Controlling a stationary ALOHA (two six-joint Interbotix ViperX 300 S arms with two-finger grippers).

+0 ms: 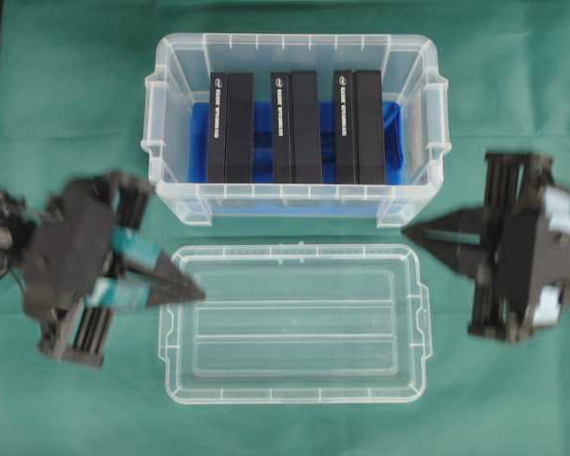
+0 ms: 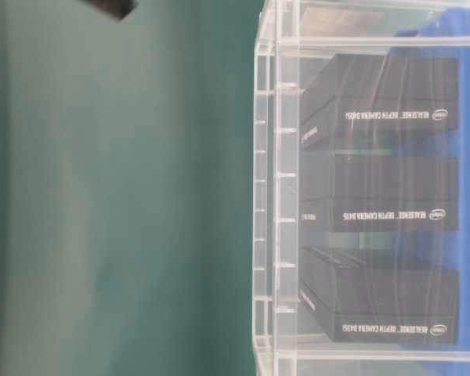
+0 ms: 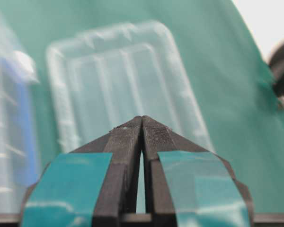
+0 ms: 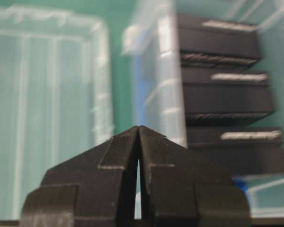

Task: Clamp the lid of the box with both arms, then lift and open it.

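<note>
Green cloth covers the bench (image 1: 66, 76) across every view. On it, the lid (image 1: 294, 323) lies flat, just in front of the box (image 1: 171, 114) and fully separated from it. The box stands open at the top, with three black boxes (image 1: 294, 126) standing side by side on a blue liner (image 1: 391, 133) inside.

Judged from this layout, the opening step appears complete: the lid is off and set down, and neither arm holds it.

The left gripper (image 1: 198, 295) points at the lid's left end, its fingers (image 3: 128, 142) pressed together at the tips and holding nothing. The right gripper (image 1: 408, 231) sits off the box's right front corner, apart from the lid, its fingers (image 4: 154, 146) likewise closed and empty.

Only the table-level view resolves the printed lettering on the black boxes; it shows none of the lid and only a gripper tip at its top edge. The wrist views confirm finger closure, which the overhead view leaves blurred.
</note>
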